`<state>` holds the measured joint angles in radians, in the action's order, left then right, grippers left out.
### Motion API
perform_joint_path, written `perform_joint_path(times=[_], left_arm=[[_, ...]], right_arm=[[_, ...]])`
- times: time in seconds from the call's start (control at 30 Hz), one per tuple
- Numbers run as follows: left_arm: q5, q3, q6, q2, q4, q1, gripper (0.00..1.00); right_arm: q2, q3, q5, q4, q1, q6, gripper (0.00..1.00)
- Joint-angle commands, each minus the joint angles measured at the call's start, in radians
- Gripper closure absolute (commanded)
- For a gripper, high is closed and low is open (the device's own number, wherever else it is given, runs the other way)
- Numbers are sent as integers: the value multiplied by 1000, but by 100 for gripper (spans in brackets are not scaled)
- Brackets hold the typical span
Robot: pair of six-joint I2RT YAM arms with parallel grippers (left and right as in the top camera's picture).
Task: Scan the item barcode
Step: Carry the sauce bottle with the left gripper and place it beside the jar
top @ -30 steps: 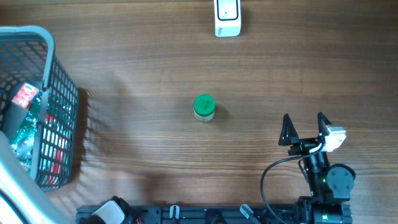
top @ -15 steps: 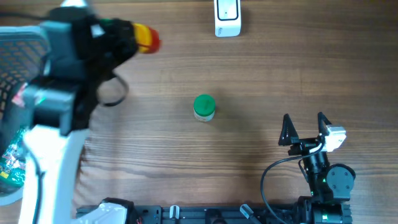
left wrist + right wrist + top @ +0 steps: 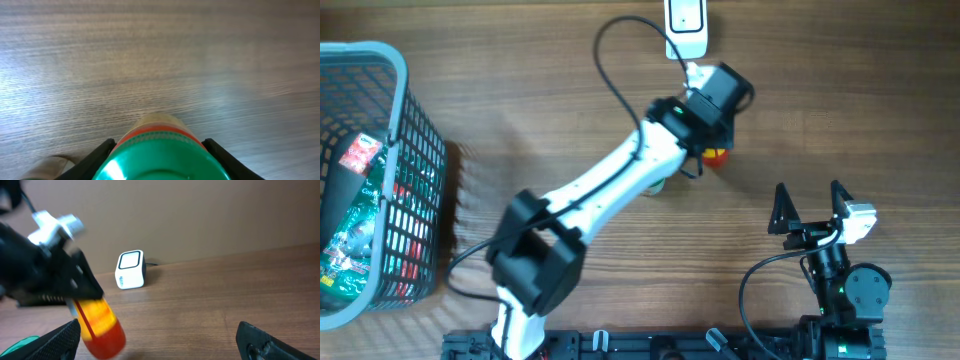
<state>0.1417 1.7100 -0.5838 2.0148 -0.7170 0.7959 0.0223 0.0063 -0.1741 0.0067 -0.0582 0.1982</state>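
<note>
My left gripper (image 3: 716, 148) is shut on the item, a yellow and red canister (image 3: 100, 326) with a green end (image 3: 160, 157). It hangs over the table just in front of the white barcode scanner (image 3: 686, 27), and only its red and yellow end (image 3: 718, 156) shows from above. In the left wrist view both black fingers (image 3: 100, 152) press its sides. The scanner (image 3: 131, 270) stands behind the canister with its window facing me. My right gripper (image 3: 810, 206) waits open near the front right, with nothing between its fingers (image 3: 65, 340).
A grey wire basket (image 3: 420, 140) with several packets stands at the left edge. A green-lidded jar (image 3: 21, 348) sits mid-table, mostly hidden under the left arm (image 3: 610, 180) from above. A black cable runs beside the arm.
The left arm has swung from above the basket rightward across the table, carrying the canister to just below the scanner. The right arm has not moved.
</note>
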Motion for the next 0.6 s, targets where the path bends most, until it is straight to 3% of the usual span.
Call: perform_joint_path(times=[0.0,0.3,0.5,0.57], left_arm=[[139,9,19,51,4,34,48],[245,9,18,58,4,40,41],[245,9,19,17,1,40,17],[245,9,22,-45,-4,40,0]], right_arm=[[1,-1,18,3,-7,12,0],[1,-1,18,3,-7,12,0],[1,-1,18,3,-7,12,0],[1,-1,18,3,-7,12,0]])
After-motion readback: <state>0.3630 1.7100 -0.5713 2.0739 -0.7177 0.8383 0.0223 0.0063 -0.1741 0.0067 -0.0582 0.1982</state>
